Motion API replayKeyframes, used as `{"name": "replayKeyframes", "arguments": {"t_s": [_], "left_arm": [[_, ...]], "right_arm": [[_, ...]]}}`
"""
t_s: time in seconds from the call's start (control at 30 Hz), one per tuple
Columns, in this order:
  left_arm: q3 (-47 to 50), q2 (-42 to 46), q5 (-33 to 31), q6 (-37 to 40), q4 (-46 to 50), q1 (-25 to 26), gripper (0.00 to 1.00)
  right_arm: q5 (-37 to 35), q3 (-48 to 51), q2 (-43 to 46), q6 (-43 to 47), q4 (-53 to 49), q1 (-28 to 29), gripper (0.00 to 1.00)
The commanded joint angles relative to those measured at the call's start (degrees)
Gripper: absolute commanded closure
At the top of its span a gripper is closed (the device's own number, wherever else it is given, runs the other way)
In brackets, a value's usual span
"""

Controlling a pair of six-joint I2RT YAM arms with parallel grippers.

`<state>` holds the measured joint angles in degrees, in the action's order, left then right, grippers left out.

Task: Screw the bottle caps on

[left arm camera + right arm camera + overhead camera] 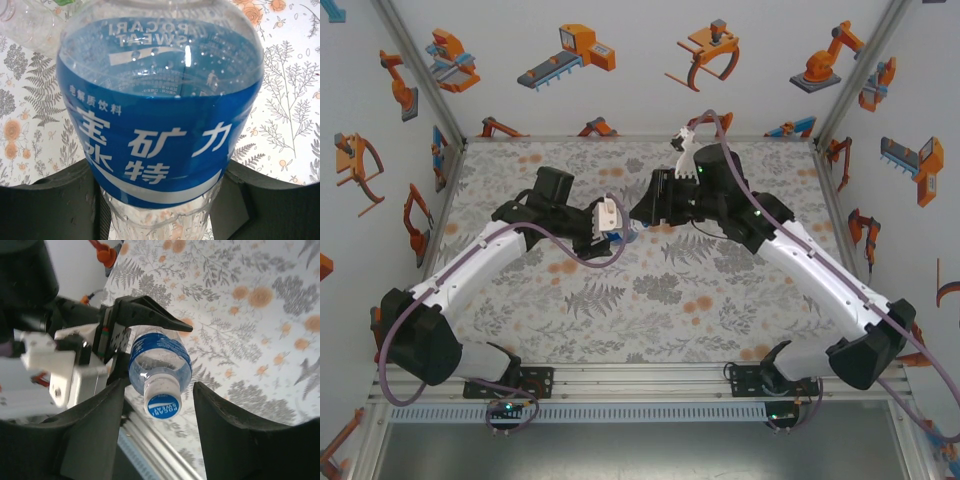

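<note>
Top view: my left gripper (618, 232) and right gripper (642, 212) sit nose to nose over the middle of the table (620, 320).
Left wrist: the blue-label bottle (160, 125) is clamped between my left fingers (50, 210); a clear bottle (20, 22) lies beyond it on the cloth.
Right wrist: the white cap (163, 402) sits on that bottle's neck; my right fingers (235, 440) stand wide apart either side, gripping nothing.
Risk, closing: pinch off-centre and I'd shove the neck sideways and cock the cap.
Risk, twisting: slick label, so the bottle may spin in the left grip instead of threading.
Unknown: how far the cap is threaded, I can't tell.
</note>
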<state>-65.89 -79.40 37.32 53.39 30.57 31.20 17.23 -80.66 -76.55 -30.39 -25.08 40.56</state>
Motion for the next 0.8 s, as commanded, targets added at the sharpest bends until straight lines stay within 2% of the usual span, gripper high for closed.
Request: {"name": "replayKeyframes", "arguments": {"t_s": [0.0, 0.17, 0.4, 0.77], "left_arm": [[-1.43, 0.66, 3.78, 2.57, 2.38, 0.24, 1.00], [-1.88, 0.81, 5.95, 4.61, 4.62, 0.38, 1.00], [-1.67, 1.32, 7.95, 5.50, 5.11, 0.60, 1.00], [-1.46, 1.34, 7.96, 5.94, 5.09, 1.15, 1.00]], "right_arm": [[6.29, -1.62, 3.85, 20.69, 2.02, -0.19, 0.45], [15.46, -0.81, 5.77, 42.85, -0.60, -0.13, 0.45], [21.95, -1.87, 5.82, 69.99, -8.51, -0.04, 0.45], [26.74, 1.06, 4.56, 72.40, -6.00, 0.25, 0.49]]}}
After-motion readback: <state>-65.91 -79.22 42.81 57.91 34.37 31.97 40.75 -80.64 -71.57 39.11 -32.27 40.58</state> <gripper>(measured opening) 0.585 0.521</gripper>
